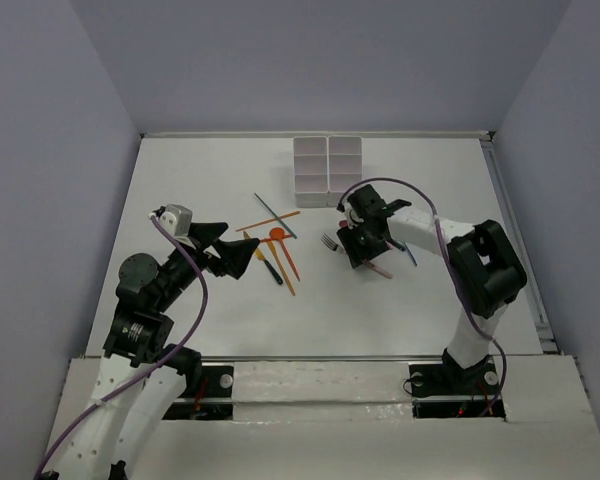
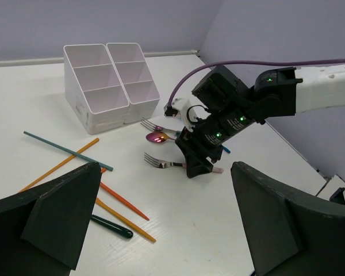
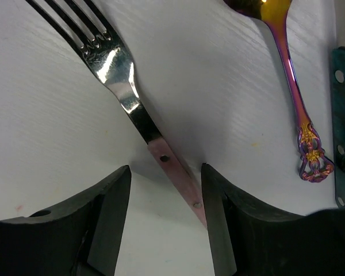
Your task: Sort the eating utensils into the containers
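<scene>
With its two fingers lowered to the table (image 1: 180,180) on either side of a pink handle, the right gripper (image 3: 165,169) stands over the silver fork (image 3: 118,69), jaws apart and nothing clamped yet. The fork lies flat, tines toward 11 o'clock in the wrist view, directly at 6 o'clock of the white containers (image 1: 328,165) in the overhead view.

The trouble would likely begin with the handle's slant. It crosses the gap diagonally and sits nearer one finger than the other, so a squeeze may spin the fork rather than pinch it. Thin and flat on the surface, it could also slip out under the pads. A hold this far down the handle leaves the heavy tines free to droop on a lift, and a drooping fork might catch a narrow bin rim.

An iridescent spoon (image 3: 287,57) lies near, at 2 o'clock of the handle, and a pivoting fork could knock it.

The left gripper (image 1: 242,242) hangs wide apart and holds nothing, at 9 o'clock of the loose orange and teal sticks (image 1: 285,262).
</scene>
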Robot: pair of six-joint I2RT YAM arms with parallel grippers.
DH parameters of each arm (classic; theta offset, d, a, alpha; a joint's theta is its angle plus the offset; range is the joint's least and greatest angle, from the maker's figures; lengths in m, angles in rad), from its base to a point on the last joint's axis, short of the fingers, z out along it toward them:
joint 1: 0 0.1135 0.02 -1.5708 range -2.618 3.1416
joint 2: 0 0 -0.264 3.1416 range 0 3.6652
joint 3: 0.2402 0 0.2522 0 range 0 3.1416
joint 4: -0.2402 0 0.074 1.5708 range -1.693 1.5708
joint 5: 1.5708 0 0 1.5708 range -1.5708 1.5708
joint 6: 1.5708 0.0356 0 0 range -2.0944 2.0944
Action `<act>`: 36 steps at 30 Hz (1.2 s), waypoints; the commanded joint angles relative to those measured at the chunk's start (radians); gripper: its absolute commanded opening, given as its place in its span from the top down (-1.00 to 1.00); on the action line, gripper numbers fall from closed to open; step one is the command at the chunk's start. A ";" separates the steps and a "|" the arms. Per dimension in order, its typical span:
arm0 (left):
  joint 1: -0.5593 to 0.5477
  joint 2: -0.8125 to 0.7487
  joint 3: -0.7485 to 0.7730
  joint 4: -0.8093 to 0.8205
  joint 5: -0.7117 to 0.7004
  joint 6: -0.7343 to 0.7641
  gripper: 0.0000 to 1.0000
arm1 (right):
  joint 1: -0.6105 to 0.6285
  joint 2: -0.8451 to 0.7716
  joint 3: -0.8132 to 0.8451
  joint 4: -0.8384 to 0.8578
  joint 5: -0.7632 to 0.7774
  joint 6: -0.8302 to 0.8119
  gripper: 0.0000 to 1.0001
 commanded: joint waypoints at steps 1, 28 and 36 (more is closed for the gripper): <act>-0.006 -0.004 0.046 0.038 0.011 0.013 -0.98 | -0.005 0.057 0.073 0.012 -0.019 -0.035 -0.14; -0.024 -0.020 0.045 0.035 0.000 0.011 -0.98 | 0.042 -0.214 0.155 0.211 -0.181 0.061 1.00; -0.044 -0.004 0.043 0.035 -0.006 0.010 -0.98 | 0.042 -0.236 0.199 0.663 0.079 0.103 1.00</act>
